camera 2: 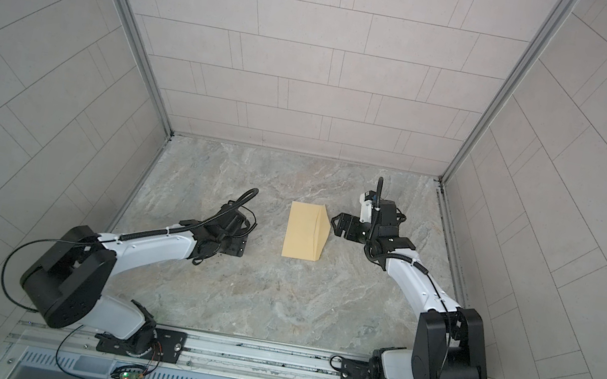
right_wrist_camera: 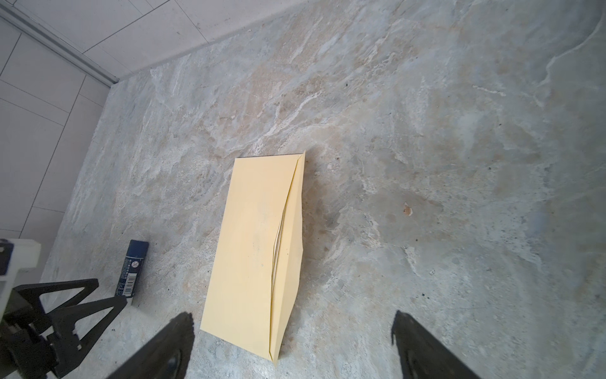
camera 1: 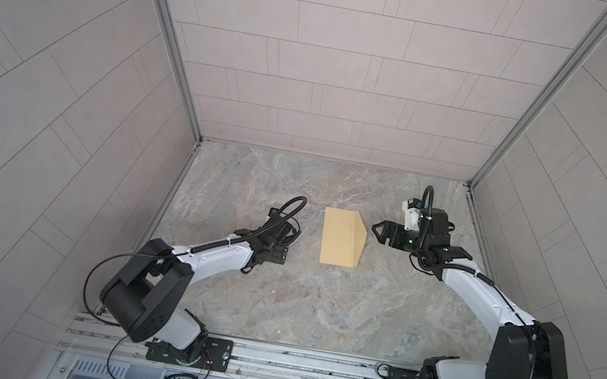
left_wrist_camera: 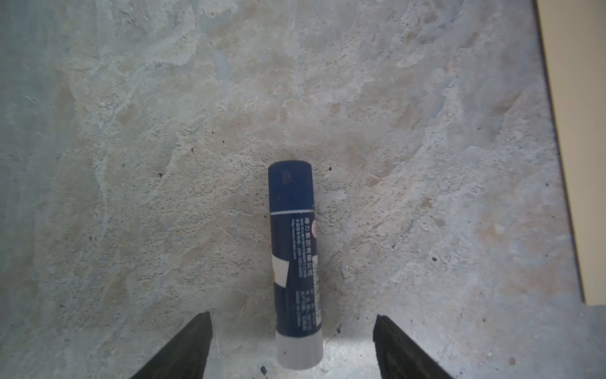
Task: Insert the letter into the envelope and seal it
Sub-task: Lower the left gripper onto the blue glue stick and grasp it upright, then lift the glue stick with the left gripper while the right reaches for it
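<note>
Two grippers in frame, one envelope between them.

Envelope [camera 1: 341,239] [camera 2: 304,233]: plain yellow-tan manila, long narrow rectangle. It lies flat on the grey-beige marbled tabletop [camera 1: 274,299], a little below the middle of both top views, long axis running up-down in the frame. The surface is unmarked and shows no address or stamp. The flap [camera 1: 359,236] runs along the right long edge; it is trapezoidal, stands half raised and is not pressed down. The right wrist view shows the mouth gaping under the flap [right_wrist_camera: 293,229], with thin pale sheet edges [right_wrist_camera: 278,236] layered inside. I cannot tell what those edges belong to.

Right gripper [camera 1: 375,232]: just right of the flap in both top views, pointing left toward it. Its fingers [right_wrist_camera: 164,347] are spread wide with nothing between them. The tips are near the envelope's flap side, with a gap visible.

Left gripper [left_wrist_camera: 292,316]: left of the envelope and well apart from it, wrist angled down at the tabletop. Its fingers [left_wrist_camera: 183,347] are apart. A dark blue glue stick [left_wrist_camera: 295,262] with white print and a grey end lies on the tabletop between them, with clear space on either side and untouched. A strip of the envelope [left_wrist_camera: 577,131] shows at the edge of that view.
</note>
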Available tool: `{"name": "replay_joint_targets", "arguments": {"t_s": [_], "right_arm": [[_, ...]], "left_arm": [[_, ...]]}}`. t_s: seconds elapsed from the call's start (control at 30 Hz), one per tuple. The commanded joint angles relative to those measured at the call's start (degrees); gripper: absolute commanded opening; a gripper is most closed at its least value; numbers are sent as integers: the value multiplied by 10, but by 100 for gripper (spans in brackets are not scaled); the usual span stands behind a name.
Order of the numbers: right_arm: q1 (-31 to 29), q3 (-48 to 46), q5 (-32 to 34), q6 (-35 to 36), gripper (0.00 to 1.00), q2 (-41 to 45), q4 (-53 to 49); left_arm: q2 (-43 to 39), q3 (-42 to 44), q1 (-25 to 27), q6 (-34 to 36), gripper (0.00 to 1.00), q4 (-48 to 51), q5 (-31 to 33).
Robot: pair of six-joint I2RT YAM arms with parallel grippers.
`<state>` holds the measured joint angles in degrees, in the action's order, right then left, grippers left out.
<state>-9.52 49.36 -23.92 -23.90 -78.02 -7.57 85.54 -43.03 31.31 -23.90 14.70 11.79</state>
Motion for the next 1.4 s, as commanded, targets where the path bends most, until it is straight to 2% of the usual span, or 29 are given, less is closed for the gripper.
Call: {"name": "replay_joint_targets", "arguments": {"t_s": [0.0, 0.1, 0.43, 0.6, 0.63, 0.7, 0.9, 1.03, 1.13, 1.27, 1.37], "right_arm": [[4, 6, -20, 10, 95, -1, -9], [5, 6, -21, 11, 95, -6, -7], [6, 12, -31, 11, 95, -18, -7], [6, 10, -31, 13, 95, -15, -11], [7, 10, -31, 13, 95, -13, -13], [7, 10, -33, 10, 95, -10, -13], [7, 19, -59, 11, 95, 14, -28], [4, 41, -101, 11, 95, 43, -51], [-13, 75, -126, 15, 95, 66, -90], [-61, 143, -134, 49, 95, 91, -179], [-110, 187, -125, 75, 95, 100, -236]], "left_arm": [[24, -23, -5, -1, 77, 31, 7], [35, -27, -10, 2, 69, 23, 7], [72, -32, -23, 5, 51, 1, -27], [86, -33, -23, 8, 31, -3, -42], [86, -33, -23, 9, 24, -7, -48], [82, -34, -23, 12, 15, -14, -60], [15, -33, -21, 50, 4, -57, -120], [-66, 7, -9, 91, 2, -164, -206], [-125, 63, 20, 129, 0, -281, -226], [-176, 129, 60, 209, 0, -423, -242], [-177, 188, 68, 242, 0, -583, -288]]}}
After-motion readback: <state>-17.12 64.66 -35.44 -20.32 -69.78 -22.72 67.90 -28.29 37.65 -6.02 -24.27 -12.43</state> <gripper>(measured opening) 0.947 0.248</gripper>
